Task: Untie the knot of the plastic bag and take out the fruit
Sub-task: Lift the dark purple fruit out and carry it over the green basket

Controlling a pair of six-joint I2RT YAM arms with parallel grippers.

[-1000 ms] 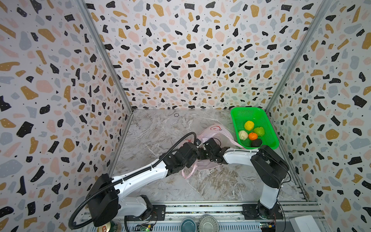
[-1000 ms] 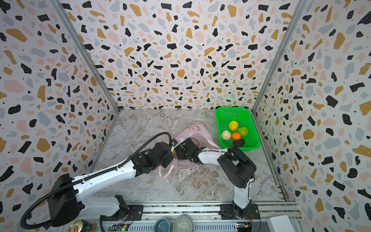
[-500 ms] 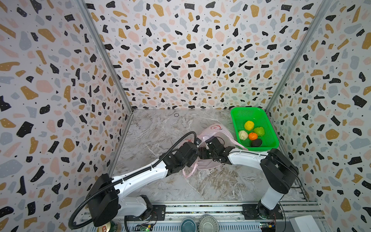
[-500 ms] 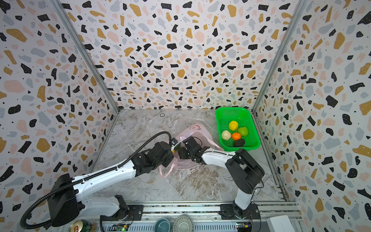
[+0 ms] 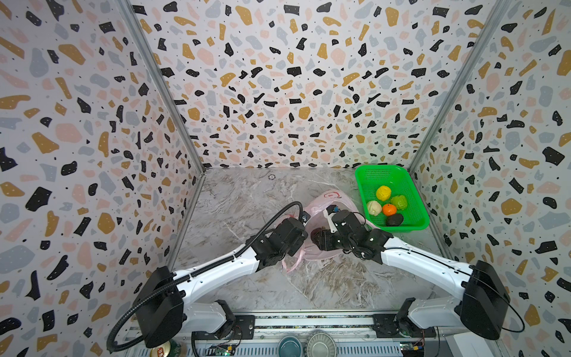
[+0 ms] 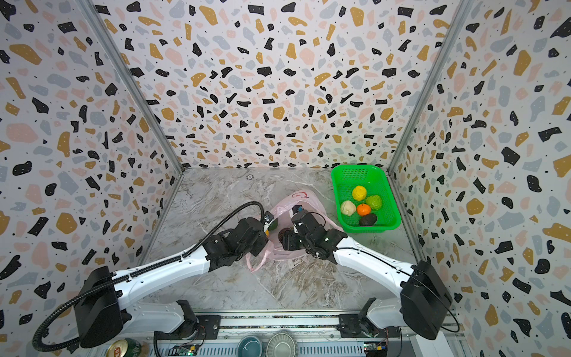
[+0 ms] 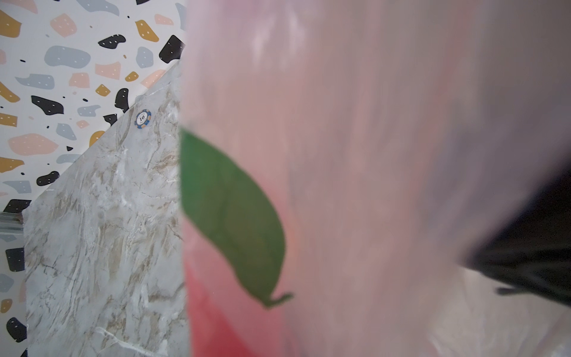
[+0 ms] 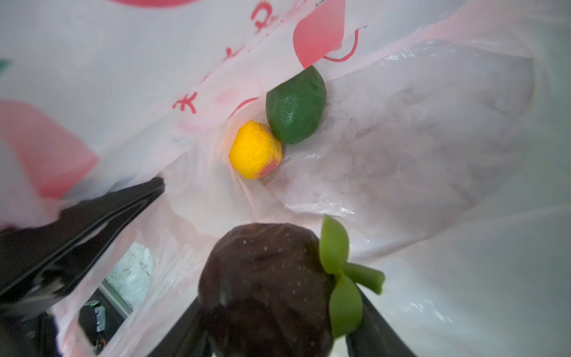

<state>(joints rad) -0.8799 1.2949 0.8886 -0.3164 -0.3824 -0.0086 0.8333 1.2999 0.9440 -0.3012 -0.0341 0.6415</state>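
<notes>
The pale pink plastic bag [image 5: 332, 197] [image 6: 298, 201] lies open on the marble floor; no knot shows. My left gripper [image 5: 302, 231] is shut on the bag's edge, its black fingers [image 8: 117, 204] pinching plastic, which fills the left wrist view [image 7: 370, 154]. My right gripper [image 8: 278, 309] [image 5: 318, 236] sits at the bag's mouth, shut on a dark brown fruit with green leaves [image 8: 265, 278]. Deeper inside lie a yellow fruit [image 8: 255, 150] and a dark green one [image 8: 295, 106].
A green mesh basket [image 5: 383, 173] [image 6: 358, 173] stands at the back right, holding yellow [image 5: 383, 193], light green [image 5: 399, 202], cream [image 5: 374, 207], orange [image 5: 389, 210] and blackish [image 5: 394, 220] fruit. A poker chip [image 5: 272, 176] lies near the back wall. Patterned walls close three sides.
My right arm's elbow has swung down and out to the right while its gripper stayed at the bag's mouth with the dark fruit. The left arm has not moved.
</notes>
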